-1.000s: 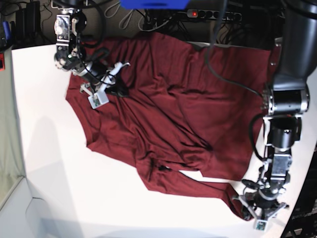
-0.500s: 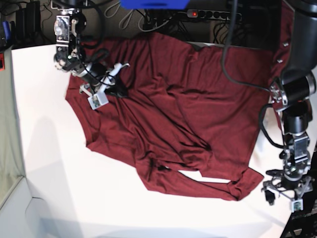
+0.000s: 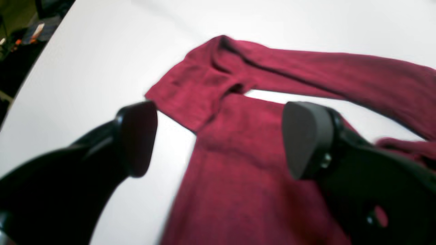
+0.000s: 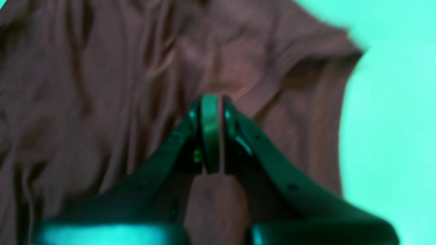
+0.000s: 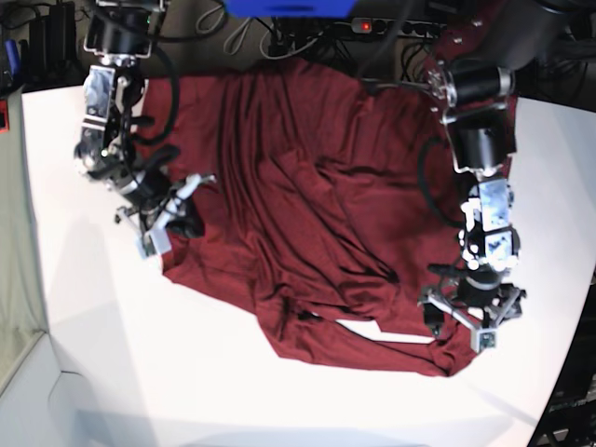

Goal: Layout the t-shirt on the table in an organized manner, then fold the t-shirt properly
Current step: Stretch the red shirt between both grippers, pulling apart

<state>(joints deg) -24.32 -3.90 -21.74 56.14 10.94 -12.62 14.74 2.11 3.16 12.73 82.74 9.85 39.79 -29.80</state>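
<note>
The dark maroon t-shirt [image 5: 326,205] lies spread and wrinkled across the white table [image 5: 140,372]. At the shirt's left edge my right gripper [image 5: 177,223] is raised above the cloth. In the right wrist view its fingers [image 4: 211,102] are shut together, with creases of the t-shirt [image 4: 102,85] running up to the tips. My left gripper [image 5: 458,328] hovers over the shirt's near right corner. The left wrist view shows that gripper [image 3: 221,139] open wide, with nothing held, above a folded-over sleeve end of the t-shirt [image 3: 204,88] on the bare table [image 3: 119,51].
A power strip [image 5: 368,25] with a red light and loose cables lie behind the table's far edge, beside a blue object [image 5: 289,7]. White tabletop shows to the left and front of the shirt. The table's right edge runs close to the left arm.
The left gripper opened, let go of the shirt's near right corner and swung inward over it. The right gripper moved toward the near left, leaving the shirt's left side where it lay.
</note>
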